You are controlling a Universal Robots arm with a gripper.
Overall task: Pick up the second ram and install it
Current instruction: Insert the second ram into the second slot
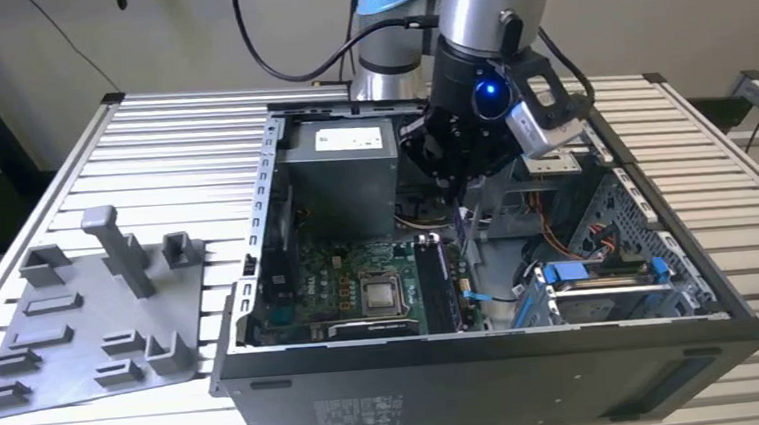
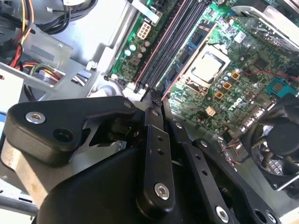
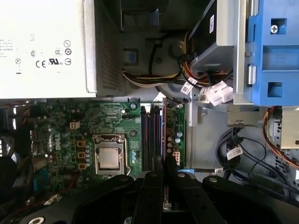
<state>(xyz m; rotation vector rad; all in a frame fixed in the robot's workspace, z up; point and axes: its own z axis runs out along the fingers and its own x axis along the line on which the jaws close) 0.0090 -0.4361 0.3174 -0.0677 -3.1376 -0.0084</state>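
Note:
My gripper reaches down into the open computer case, over the motherboard. It is shut on the second ram, a thin dark board seen edge-on as a narrow brownish strip between the black fingers. In the exterior view the ram hangs upright below the gripper, just above the memory slots. In the first wrist view the strip lines up beside the dark parallel memory slots. In the second wrist view the gripper is pinched together over the end of the slots.
The silver processor sits beside the slots. A grey power supply fills the case's far corner, with cable bundles near it. A blue drive bracket is at the exterior view's right. The grey fixture plate lies outside the case.

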